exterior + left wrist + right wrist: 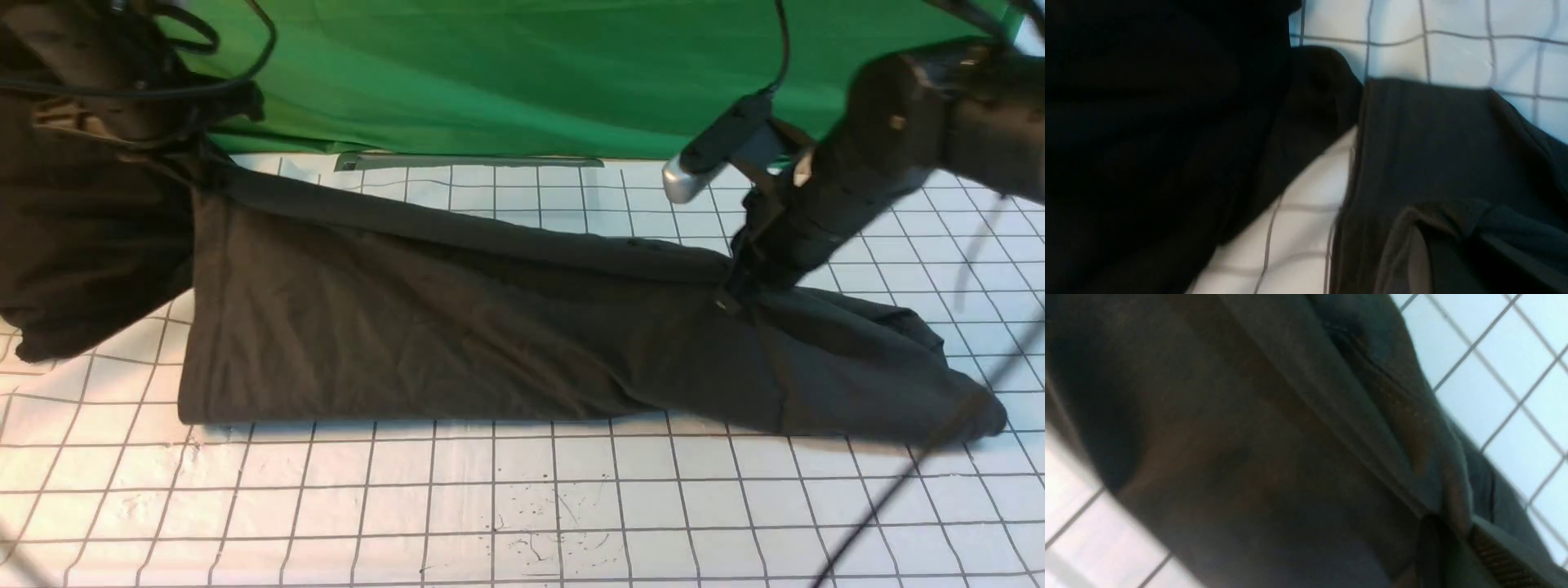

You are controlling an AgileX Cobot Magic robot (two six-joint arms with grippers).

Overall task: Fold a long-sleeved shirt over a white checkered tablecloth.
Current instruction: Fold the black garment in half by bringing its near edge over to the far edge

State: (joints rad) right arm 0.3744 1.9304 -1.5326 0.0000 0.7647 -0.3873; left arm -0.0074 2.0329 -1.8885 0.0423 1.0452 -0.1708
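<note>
A plain green fabric sheet (522,73) hangs as the backdrop, filling the front view from 10 to 2 o'clock, with soft diagonal folds. It looks brighter toward 1 o'clock and darker near 10 o'clock. At its foot, around 12 o'clock, lies a thin flat grey strip (465,161); its material cannot be told.

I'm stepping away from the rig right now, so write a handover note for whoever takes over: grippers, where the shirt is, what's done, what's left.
Grippers: the left gripper is shut on the far edge of the long-sleeved shirt, raised at far left. The right gripper is shut on the same edge, lower, at right.
Shirt: stretched between them as a long band. Its near edge rests on the white checkered tablecloth, and its right end is bunched.
Done: shirt gripped and spread.
Left: lay it flat and fold it. No finished fold shows.
</note>
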